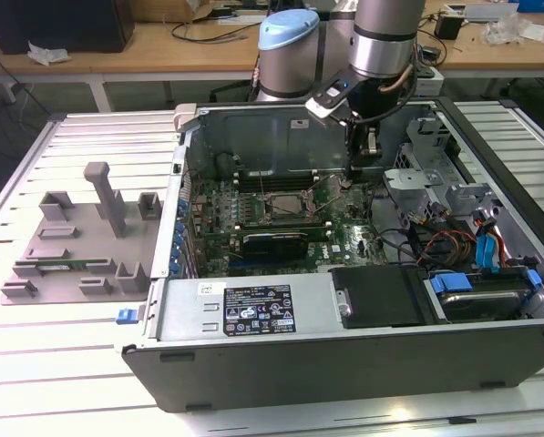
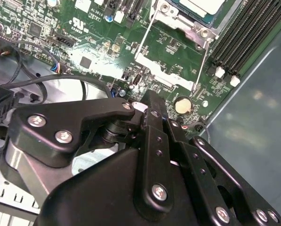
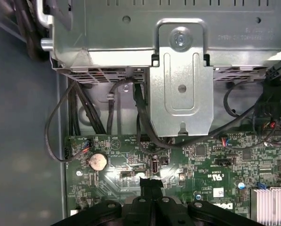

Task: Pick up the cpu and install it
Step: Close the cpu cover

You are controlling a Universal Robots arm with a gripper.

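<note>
Inside the computer case [image 1: 253, 127], the cpu [image 2: 202, 5] already lies in its socket, whose metal frame [image 2: 171, 70] looks unlatched, beside the hand [image 3: 149, 182], pinched shut and empty.

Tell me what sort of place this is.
Probably a robotics lab or test bench: a robot arm hangs over an open computer case on a slatted metal table, with a grey fixture beside it and cluttered desks behind.

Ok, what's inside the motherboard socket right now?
A pale silver-topped chip, apparently the cpu, lies inside the socket, its load plate swung open. Whatever is beneath it is covered.
</note>
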